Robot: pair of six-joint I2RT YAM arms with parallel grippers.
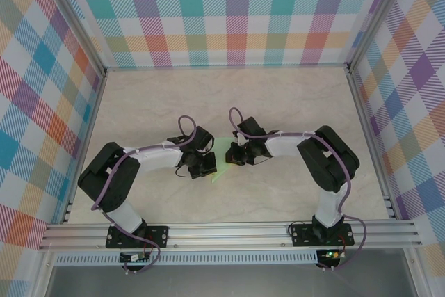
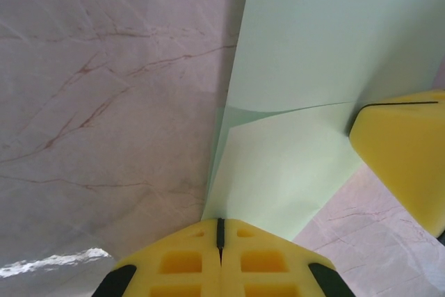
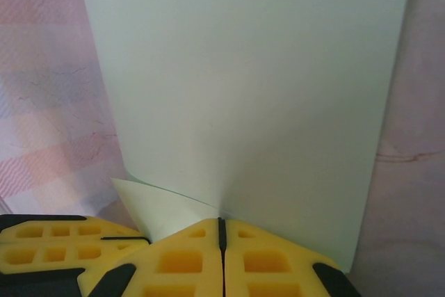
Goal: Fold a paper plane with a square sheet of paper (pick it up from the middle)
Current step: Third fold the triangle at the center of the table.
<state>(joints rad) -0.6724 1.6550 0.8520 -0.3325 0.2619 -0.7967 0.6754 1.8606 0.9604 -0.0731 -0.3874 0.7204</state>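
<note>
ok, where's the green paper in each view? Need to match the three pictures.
Top external: green paper at table centre, between the two tools and partly under them.
Left wrist: green paper upper right, running down to the shut left tool.
Right wrist: green paper across centre and top, rising from the shut right tool.
Shared landmark: the marbled tabletop beside the paper.

Black base plates (image 1: 137, 236) bolt the left arm (image 1: 115, 179) and right arm (image 1: 327, 161) to the aluminium rail (image 1: 229, 231). Beyond the rail, each arm has bulky black joint housings, white links and a looping purple cable. The left gripper (image 2: 220, 222) and right gripper (image 3: 221, 220) have yellow, pocketed fingers with black trim.
</note>
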